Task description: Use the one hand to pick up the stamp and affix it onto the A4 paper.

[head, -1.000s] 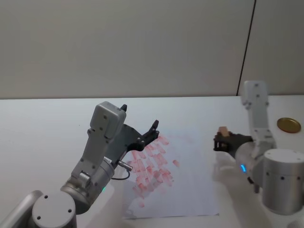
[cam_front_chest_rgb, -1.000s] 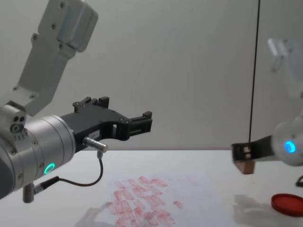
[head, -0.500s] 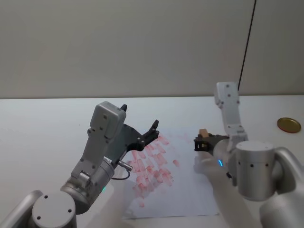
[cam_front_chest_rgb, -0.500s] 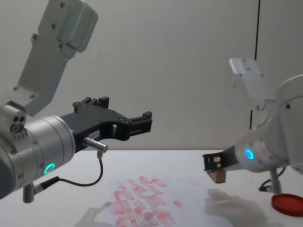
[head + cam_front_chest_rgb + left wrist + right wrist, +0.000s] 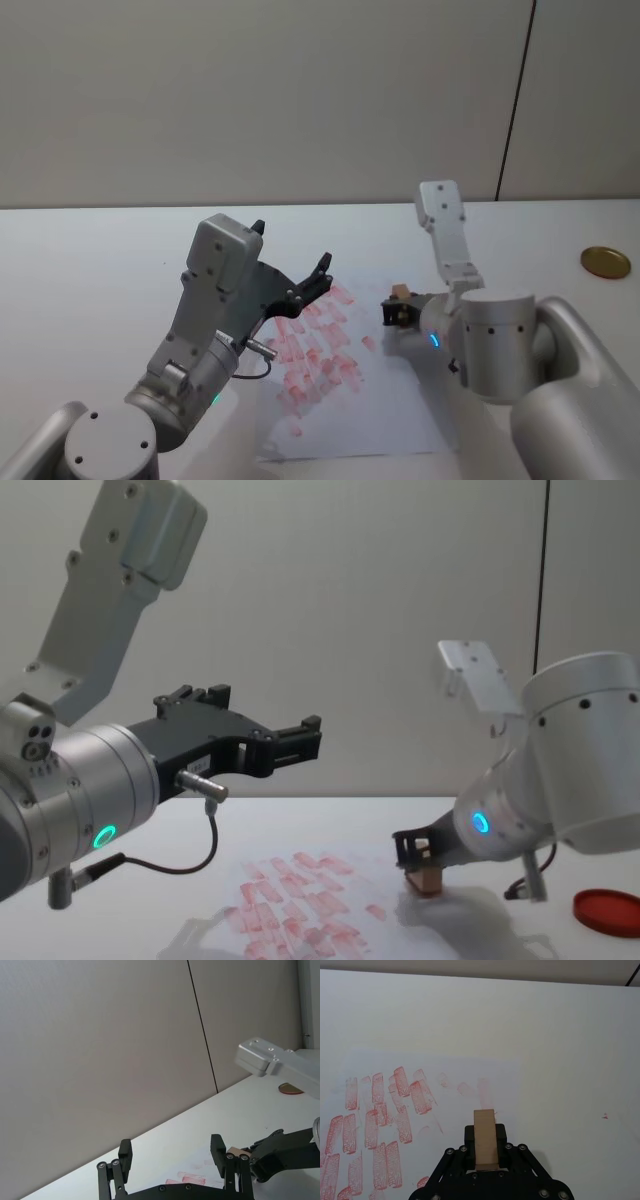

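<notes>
My right gripper [image 5: 397,311] is shut on the stamp [image 5: 399,293], a small tan wooden block [image 5: 484,1137] held upright between the black fingers. It hangs low over the A4 paper [image 5: 400,400], just right of the red imprints. In the chest view the stamp [image 5: 427,878] sits very near the sheet [image 5: 300,890]; I cannot tell if they touch. My left gripper [image 5: 293,246] is open and empty, raised above the paper's left part [image 5: 262,708].
A red round ink pad [image 5: 607,912] lies on the white table at the far right; in the head view it shows as a golden disc [image 5: 606,262]. A grey wall stands behind the table.
My right gripper carried the stamp leftward from the table's right side to above the paper and came lower. The left arm has not moved.
</notes>
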`<state>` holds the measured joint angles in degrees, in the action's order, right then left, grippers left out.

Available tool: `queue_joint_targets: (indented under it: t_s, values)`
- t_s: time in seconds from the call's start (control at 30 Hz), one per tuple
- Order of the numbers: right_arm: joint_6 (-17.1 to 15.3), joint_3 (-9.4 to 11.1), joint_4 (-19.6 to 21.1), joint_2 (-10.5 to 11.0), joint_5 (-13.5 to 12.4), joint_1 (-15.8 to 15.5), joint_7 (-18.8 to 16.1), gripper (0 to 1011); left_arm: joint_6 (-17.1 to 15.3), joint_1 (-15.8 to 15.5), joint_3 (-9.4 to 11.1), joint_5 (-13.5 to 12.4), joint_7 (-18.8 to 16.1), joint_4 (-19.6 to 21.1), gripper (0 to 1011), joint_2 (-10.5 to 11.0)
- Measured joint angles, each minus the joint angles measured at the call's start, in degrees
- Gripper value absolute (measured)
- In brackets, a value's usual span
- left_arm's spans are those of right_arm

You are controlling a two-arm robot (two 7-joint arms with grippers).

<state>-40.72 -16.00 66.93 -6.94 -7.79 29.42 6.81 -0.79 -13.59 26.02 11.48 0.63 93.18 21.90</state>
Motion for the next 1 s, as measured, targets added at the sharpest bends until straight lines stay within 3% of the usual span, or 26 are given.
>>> queue_joint_targets:
  t_s: [0.47, 1.0]
  values:
    - [0.1, 0.2, -5.6, -1.2, 0.2, 2.6, -1.0, 220, 0.0, 0.0, 0.0, 0.0, 0.0, 0.0, 993, 0.0]
    - [0.1, 0.6, -8.1, -1.8, 0.1, 3.5, -1.5, 219, 0.0, 0.0, 0.0, 0.0, 0.0, 0.0, 993, 0.0]
